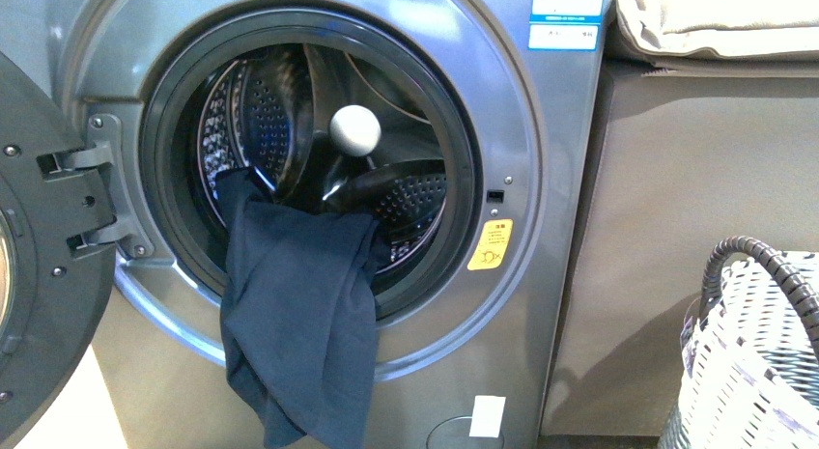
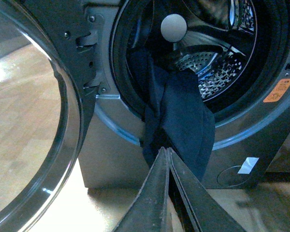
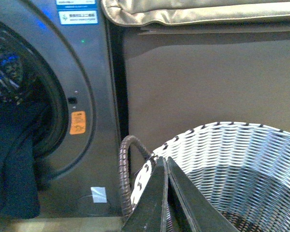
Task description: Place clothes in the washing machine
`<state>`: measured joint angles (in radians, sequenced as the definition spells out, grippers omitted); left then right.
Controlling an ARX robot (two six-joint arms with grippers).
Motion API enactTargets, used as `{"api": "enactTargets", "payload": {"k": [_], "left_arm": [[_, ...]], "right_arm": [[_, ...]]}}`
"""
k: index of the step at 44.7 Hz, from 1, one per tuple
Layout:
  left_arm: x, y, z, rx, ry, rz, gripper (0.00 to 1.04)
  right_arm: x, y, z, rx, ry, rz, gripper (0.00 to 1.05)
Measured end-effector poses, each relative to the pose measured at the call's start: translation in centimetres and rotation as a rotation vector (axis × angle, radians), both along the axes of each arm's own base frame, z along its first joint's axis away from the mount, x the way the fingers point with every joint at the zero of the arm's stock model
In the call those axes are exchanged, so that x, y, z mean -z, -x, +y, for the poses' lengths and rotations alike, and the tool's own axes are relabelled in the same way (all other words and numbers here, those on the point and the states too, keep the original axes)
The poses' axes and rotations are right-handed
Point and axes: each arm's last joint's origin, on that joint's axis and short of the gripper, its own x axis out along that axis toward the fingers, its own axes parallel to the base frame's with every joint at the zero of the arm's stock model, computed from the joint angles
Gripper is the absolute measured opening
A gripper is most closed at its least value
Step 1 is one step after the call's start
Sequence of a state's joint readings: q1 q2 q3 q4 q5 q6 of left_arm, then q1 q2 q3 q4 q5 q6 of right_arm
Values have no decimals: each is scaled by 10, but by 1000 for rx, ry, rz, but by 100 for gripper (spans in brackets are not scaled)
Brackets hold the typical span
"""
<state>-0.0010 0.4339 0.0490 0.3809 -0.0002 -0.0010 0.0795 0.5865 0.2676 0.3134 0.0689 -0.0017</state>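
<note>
Front view: the washing machine (image 1: 541, 159) is seen with its dark grey door (image 1: 43, 266) swung open to the left. The clothes (image 1: 299, 323) are draped over the lower rim of the porthole, with the upper end inside the perforated drum (image 1: 261, 111) and the larger part hanging down the front panel. 1 pale ball (image 1: 354, 130) is seen inside the drum. A yellow-orange sticker (image 1: 491, 244) is fixed beside the porthole. A beige cloth (image 1: 715, 19) lies on the grey-brown cabinet (image 1: 676, 227). A white woven basket (image 1: 753, 362) stands at lower right. Neither arm is shown.

Left wrist view: the left gripper (image 2: 167, 151) is seen with its 2 fingers pressed together, nothing between them, in front of the hanging clothes (image 2: 183, 121); contact cannot be told.

Right wrist view: the right gripper (image 3: 164, 159) is seen with its fingers pressed together, empty, at the basket (image 3: 241, 154) rim. The clothes (image 3: 14, 164) show at the porthole.
</note>
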Motion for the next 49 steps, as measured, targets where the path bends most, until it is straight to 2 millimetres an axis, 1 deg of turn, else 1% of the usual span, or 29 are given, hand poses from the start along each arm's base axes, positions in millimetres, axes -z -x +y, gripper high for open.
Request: {"api": "enactTargets", "payload": {"k": [6, 10, 19, 34, 38, 41, 44, 49], "left_arm": [[2, 4, 0, 0, 0, -3, 4], [9, 6, 0, 3, 0, -8, 4], [8, 13, 0, 0, 0, -14, 4], [9, 19, 0, 0, 0, -15, 4], [13, 27, 0, 0, 0, 18, 4], [11, 29, 0, 0, 1, -11, 4], [11, 29, 0, 0, 1, -10, 4], [12, 29, 0, 0, 1, -9, 4]], "right_arm": [[13, 7, -8, 6, -1, -1, 2], [22, 12, -10, 13, -1, 1, 2], [39, 22, -10, 11, -1, -3, 2], [50, 32, -10, 11, -1, -4, 2], [53, 34, -10, 11, -1, -3, 2], [55, 35, -10, 10, 0, -5, 2], [61, 37, -10, 10, -1, -10, 2], [61, 39, -10, 10, 0, -13, 2]]}}
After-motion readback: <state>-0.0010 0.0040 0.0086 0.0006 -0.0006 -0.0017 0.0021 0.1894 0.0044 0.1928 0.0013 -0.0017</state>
